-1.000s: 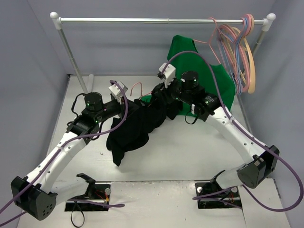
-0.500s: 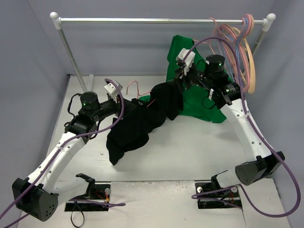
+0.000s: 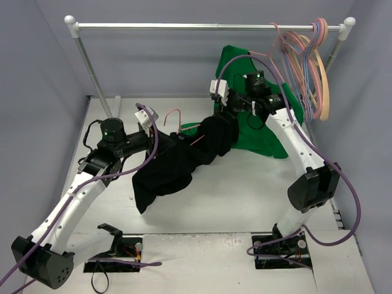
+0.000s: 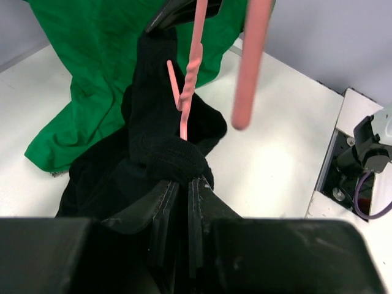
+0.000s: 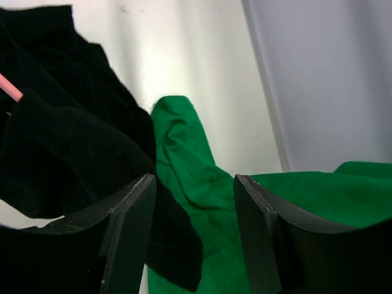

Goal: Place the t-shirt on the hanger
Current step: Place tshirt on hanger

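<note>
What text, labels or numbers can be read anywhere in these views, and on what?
No text can be read in any view.
black t-shirt: no print or label shows.
pink hanger: bare wire, no marking.
green t-shirt: plain cloth.
hangers on the rail: too small to show any marking.
</note>
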{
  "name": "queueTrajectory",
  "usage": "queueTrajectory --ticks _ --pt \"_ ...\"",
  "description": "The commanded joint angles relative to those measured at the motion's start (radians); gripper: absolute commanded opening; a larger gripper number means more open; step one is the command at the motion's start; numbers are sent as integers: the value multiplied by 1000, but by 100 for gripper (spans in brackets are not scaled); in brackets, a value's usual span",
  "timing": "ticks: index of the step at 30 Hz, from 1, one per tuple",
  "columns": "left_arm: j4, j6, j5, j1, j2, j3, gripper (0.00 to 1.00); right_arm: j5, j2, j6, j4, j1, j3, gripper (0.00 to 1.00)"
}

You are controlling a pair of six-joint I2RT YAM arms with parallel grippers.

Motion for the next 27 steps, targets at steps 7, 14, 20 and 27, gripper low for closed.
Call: queueTrajectory --ticks 7,14,20,27 --pt "-24 83 50 3 -13 99 0 -115 -33 -81 -66 22 -3 53" --pt "-56 106 67 3 -5 101 0 -69 -140 -40 61 15 -132 51" --pt "-64 108 87 2 -10 90 0 -43 -189 -14 142 -17 -130 51" --pt "-84 123 102 0 -22 87 0 -108 -197 -17 39 -45 -101 52"
